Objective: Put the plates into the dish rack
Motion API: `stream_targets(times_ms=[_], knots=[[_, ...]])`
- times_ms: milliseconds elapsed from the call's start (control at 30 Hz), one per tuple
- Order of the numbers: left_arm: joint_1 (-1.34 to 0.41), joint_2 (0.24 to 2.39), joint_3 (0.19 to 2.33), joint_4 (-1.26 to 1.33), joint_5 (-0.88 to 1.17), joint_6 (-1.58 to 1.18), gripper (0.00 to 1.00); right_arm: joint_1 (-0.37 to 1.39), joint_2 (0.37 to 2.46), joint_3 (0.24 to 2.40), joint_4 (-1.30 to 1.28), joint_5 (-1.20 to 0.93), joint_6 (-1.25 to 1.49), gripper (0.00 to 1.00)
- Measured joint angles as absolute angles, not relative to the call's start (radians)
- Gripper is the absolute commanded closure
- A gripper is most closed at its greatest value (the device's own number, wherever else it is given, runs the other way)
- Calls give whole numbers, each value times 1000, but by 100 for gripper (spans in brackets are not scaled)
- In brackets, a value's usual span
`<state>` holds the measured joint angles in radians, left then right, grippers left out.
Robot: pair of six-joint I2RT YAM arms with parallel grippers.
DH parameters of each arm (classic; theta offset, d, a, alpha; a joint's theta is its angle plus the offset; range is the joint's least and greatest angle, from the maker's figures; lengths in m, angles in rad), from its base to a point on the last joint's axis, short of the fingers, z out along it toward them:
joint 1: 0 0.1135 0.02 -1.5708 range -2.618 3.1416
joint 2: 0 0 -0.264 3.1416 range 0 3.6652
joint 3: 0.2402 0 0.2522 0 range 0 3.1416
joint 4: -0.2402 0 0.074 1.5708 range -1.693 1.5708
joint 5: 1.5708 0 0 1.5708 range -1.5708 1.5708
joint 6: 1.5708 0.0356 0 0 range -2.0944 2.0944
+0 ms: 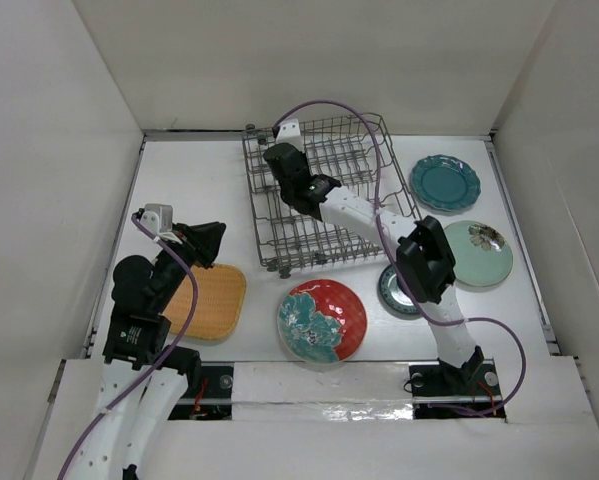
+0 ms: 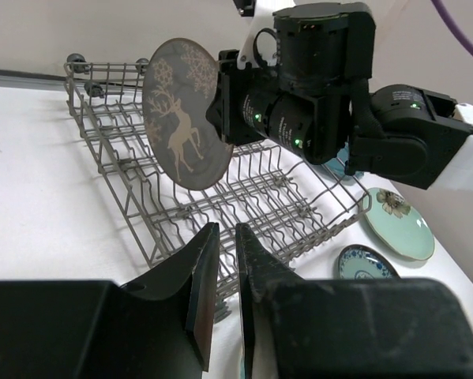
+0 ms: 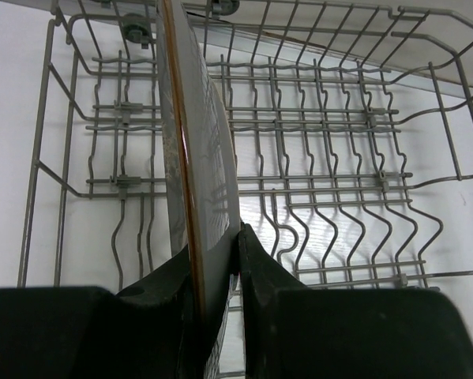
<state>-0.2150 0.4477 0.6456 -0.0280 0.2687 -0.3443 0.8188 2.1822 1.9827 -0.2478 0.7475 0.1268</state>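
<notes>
Over the far middle of the tabletop (image 1: 199,190), the right tool (image 3: 216,254) pinches the grey-brown plate (image 2: 181,118) by its right-hand rim, as seen in the left wrist view. The plate stands on edge above the left half of the rack (image 1: 351,150). The left wrist view shows a pale deer and snowflakes printed on its face, and I cannot tell whether its rim touches the wires. The right wrist view has it edge-on, running along the rows of tines, with unfilled slots on both sides.

The rack sits slightly askew near the far edge, its far corners close to the back wall (image 1: 309,60). A purple cable (image 1: 324,104) arcs over it to the right arm.

The left tool (image 2: 226,237) hangs near the left edge over the far rim of the orange plate (image 1: 207,300). Its fingers are almost pressed together, with only a thin slit between them, and they hold nothing. Bare tabletop lies between it and the rack's left side.

The orange plate lies flat at the near-left. The red floral plate (image 1: 322,320) lies flat at the near middle, just beyond the near edge and apart from the rack's near rim. The small teal-rimmed plate (image 1: 391,292) is partly hidden under the right arm's elbow. The mint plate (image 1: 479,255) lies by the right edge, just beside it. The scalloped teal plate (image 1: 445,183) is towards the far-right corner, near the rack's right side but apart from it.
</notes>
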Motion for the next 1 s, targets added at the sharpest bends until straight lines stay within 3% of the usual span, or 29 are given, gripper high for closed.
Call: stream_targets(times_ms=[500, 600, 633, 733, 833, 1000], knots=[[-215, 458, 646, -28, 268, -342, 87, 868, 2261, 1995, -226, 790, 121, 98], [-215, 458, 646, -28, 268, -342, 87, 878, 2267, 1995, -217, 816, 120, 76], [-215, 458, 646, -28, 268, -342, 87, 881, 2267, 1995, -217, 819, 124, 63], [-215, 458, 646, -28, 267, -342, 87, 887, 2266, 1995, -200, 816, 139, 46], [-215, 458, 646, -28, 262, -342, 87, 892, 2256, 1981, -170, 808, 147, 39], [-215, 458, 646, -28, 256, -341, 87, 897, 2205, 1935, -155, 782, 155, 39]])
